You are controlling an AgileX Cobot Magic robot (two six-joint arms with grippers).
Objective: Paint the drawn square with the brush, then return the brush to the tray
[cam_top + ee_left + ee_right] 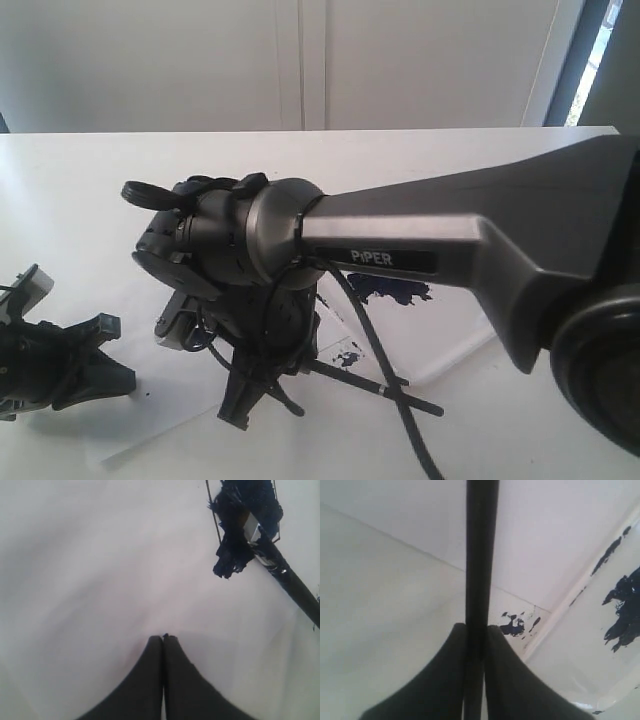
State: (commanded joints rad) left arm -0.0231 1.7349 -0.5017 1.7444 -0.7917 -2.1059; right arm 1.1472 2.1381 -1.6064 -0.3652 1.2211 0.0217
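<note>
Nearest, at the left of the exterior view, part of the left claw [163,639] is seen high over the counter [80,200]. Its fingers are pressed together with nothing between them. Just beyond it, in its wrist view, the brush [280,572] is seen lying slantwise. Its paint-darkened tip is set on the drawn square [250,495], whose thin pen lines are visible on either side of a dark blue smear. A silver band is shown just behind the bristles. The right claw [481,630] is clamped on the black handle, which is gripped from both sides and runs straight out between the fingers. In the exterior view this claw is pointed down near the middle, and the square is hidden behind the right arm [480,240]. Farther back and to the right, the tray [445,330] is set on the counter, with a dark blue blotch [390,290] on its floor. The brush tip is not in it. A pale wall [300,60] is seen farthest back.
</note>
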